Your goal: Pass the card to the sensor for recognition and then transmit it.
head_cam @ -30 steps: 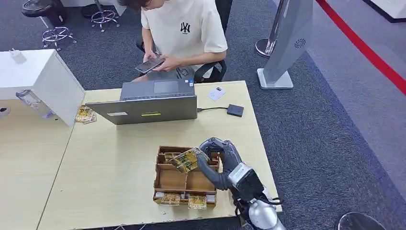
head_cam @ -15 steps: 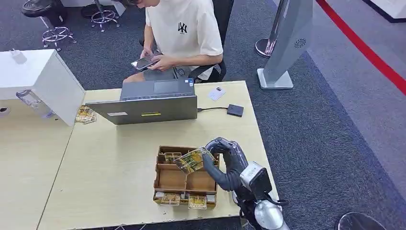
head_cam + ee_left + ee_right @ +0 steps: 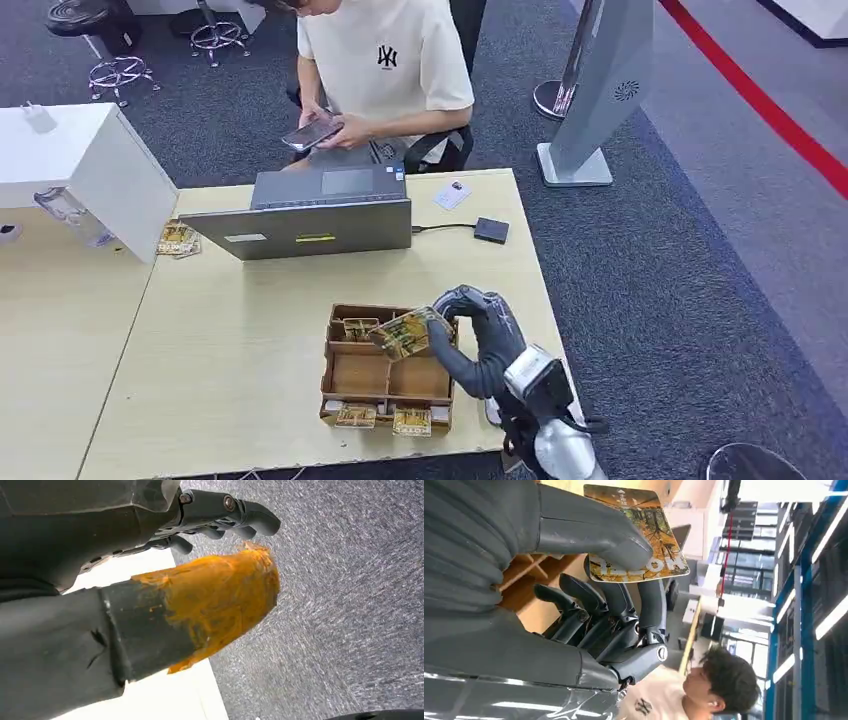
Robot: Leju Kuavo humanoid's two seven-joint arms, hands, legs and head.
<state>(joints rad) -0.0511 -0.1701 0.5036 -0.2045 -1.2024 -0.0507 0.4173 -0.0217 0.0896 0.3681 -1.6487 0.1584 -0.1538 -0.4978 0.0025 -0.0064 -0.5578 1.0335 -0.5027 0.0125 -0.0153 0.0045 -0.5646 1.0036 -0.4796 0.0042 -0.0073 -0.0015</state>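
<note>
I see the left robot hand [image 3: 220,515] in its wrist view over grey carpet, holding nothing, fingers loosely curled and apart from the orange-smeared thumb. On the table [image 3: 230,340], the wooden divided tray [image 3: 385,375] sits near the front edge, with the grey laptop [image 3: 310,225] at its 11 o'clock and the small black sensor [image 3: 491,230] at its 1 o'clock. My right robot hand [image 3: 470,315] pinches the card [image 3: 407,333] between thumb and fingers, above the tray's back-right compartments.
</note>
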